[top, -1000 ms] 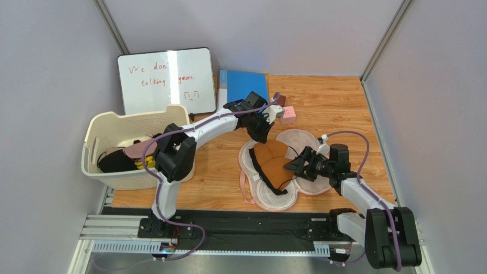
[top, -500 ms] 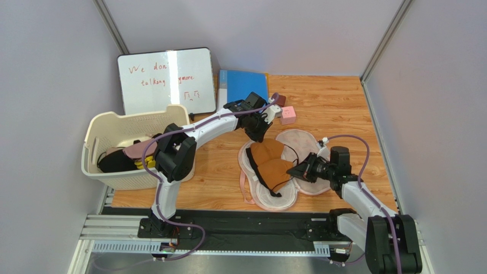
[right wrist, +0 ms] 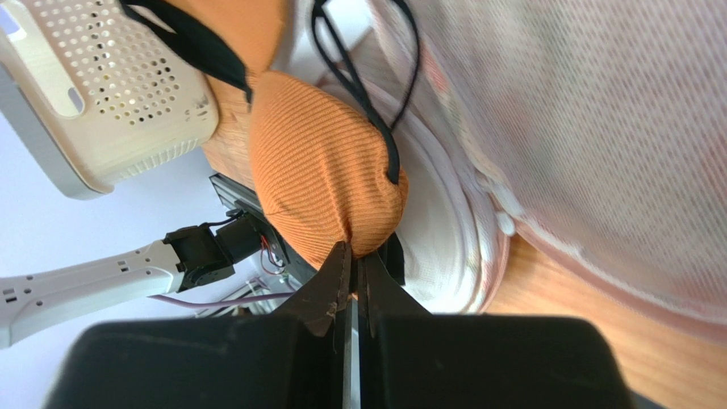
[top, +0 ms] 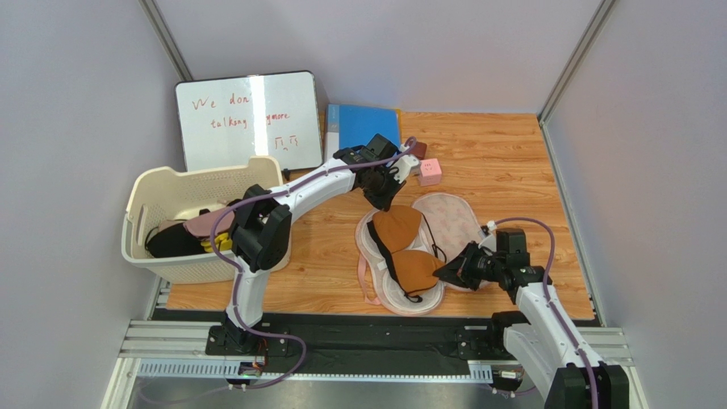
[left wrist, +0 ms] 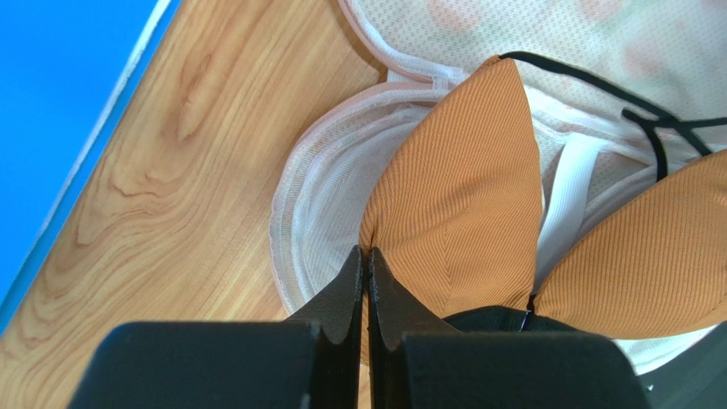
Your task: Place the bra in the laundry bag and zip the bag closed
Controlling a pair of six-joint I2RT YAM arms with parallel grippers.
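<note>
While the left and right jaws are pinched shut on the bra (top: 397,228) lying in the open bag (top: 452,213) mid-frame, each cup wants tucking inside the rim before release.

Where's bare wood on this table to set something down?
Widest: the far right corner, between the pink box, the laundry bag and the right wall. Narrower: between the basket and the bag. Crowded: centre, where the left tool and right tool grip the bra.
</note>
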